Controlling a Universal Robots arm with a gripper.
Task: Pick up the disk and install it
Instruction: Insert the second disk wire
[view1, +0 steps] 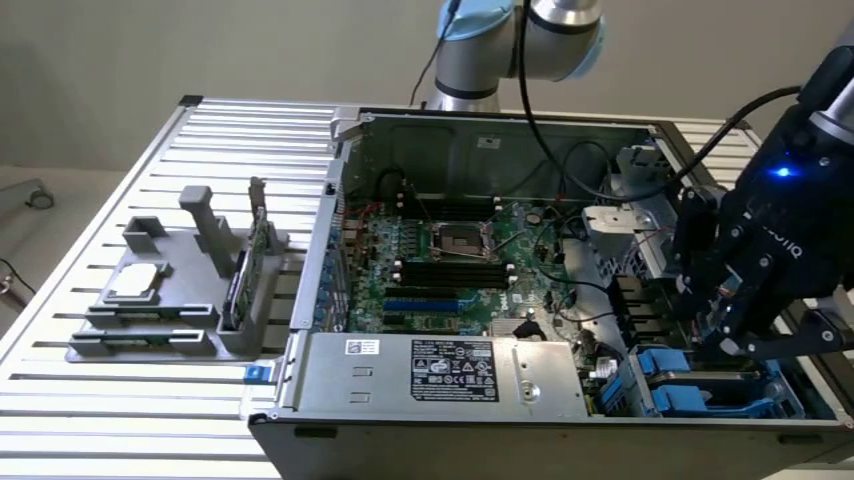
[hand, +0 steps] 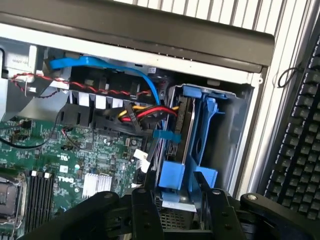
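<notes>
Open computer case, hand above disk

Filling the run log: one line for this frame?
tool: over the drive bay, part open above blue-railed silver-grey metal disk | disk: in open black computer case, beside a blue plastic carrier

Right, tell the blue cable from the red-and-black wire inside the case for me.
The blue cable is a flat, broad, one-colour band; the red-and-black wire is thin, two strands twisted. The blue cable sweeps in one big curve toward the blue drive bracket; the wire runs almost straight. Both lie inside the computer case beside the green circuit board.
</notes>
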